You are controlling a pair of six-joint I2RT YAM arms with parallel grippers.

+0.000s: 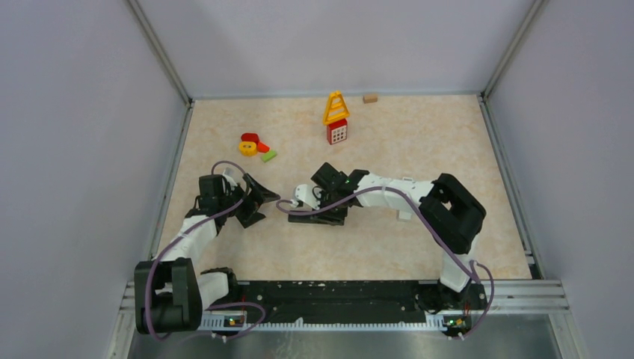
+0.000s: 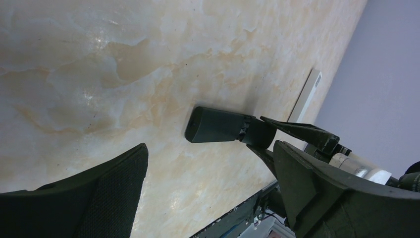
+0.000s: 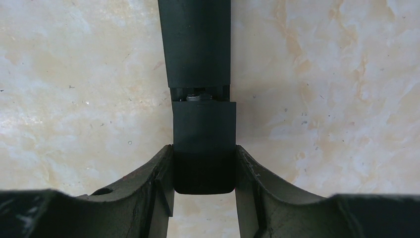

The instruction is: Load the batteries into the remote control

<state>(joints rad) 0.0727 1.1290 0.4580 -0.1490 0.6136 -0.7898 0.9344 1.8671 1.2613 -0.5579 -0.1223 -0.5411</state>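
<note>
the right gripper is clamping the near end of the black remote control, its fingers partly closed and pressing both sides of the battery cover, i reckon to be pinning the remote flat while the cover is being worked. a silvery glint is showing in the gap above the cover (possibly one of the batteries, too dim to be sure). the left gripper is hanging wide open and empty beside the remote's far end. everything is lying on a glossy marble-patterned tabletop, with lilac walls enclosing it and toy blocks sitting well apart at the back.
</note>
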